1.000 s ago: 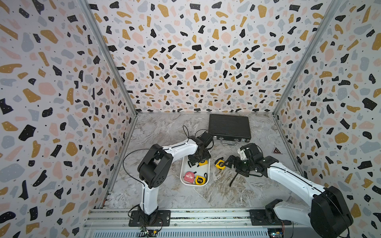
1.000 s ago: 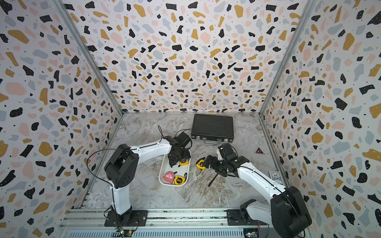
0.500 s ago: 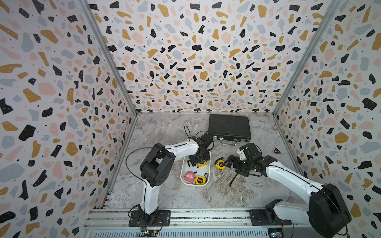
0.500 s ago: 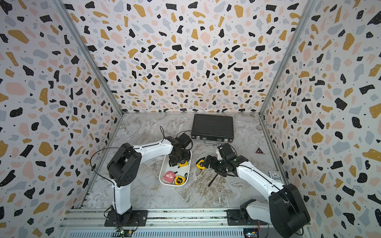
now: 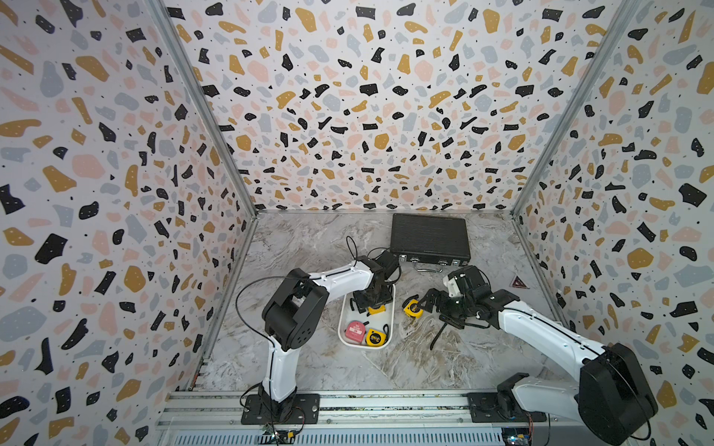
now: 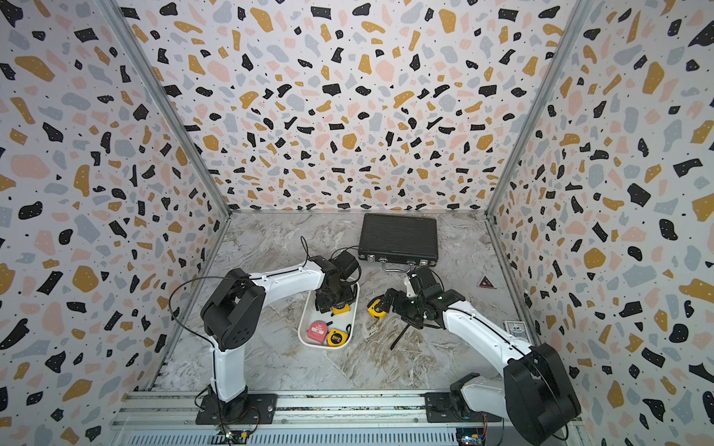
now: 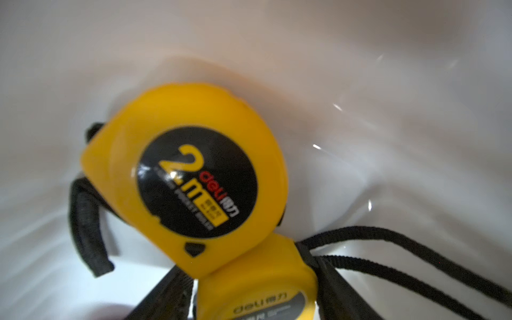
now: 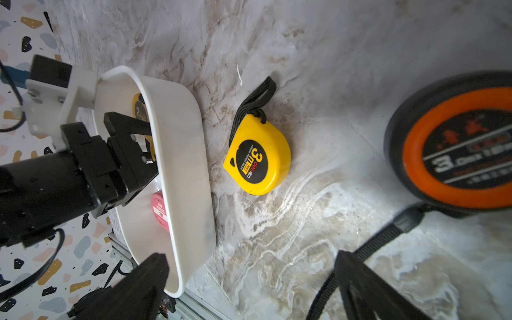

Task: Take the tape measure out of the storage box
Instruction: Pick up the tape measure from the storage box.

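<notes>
Nearest you on the marble table [image 5: 386, 378], the storage box [image 5: 365, 346] lies lengthwise, running from 6 to 12 o'clock. In its near end sit a pink tape measure [image 5: 355, 329] and, just beside it at 3 o'clock, a small yellow tape measure [image 5: 374, 337]. At the box's 12 o'clock end your left gripper [image 5: 373, 302] reaches down inside. Its jaws are part open, closing around a tape measure [image 7: 260, 293], also yellow, with a dark finger at each side of it in the left wrist view. It touches a 2 m tape measure [image 7: 188, 166] that lies label up on the white floor, black strap curled alongside. At 3 o'clock from that end, outside the box and near its wall, a 3 m tape measure [image 5: 412, 307] lies flat on the marble. Your right gripper [image 5: 425, 305] sits just past it at 3 o'clock, jaws spread wide with nothing between them. The right wrist view also shows a black-and-orange tape measure [image 8: 454, 146] on the marble close to that gripper, outside the box. Farthest off, at 1 o'clock from the box, a black briefcase [image 5: 429, 239] lies shut near the back wall, handle toward you.
</notes>
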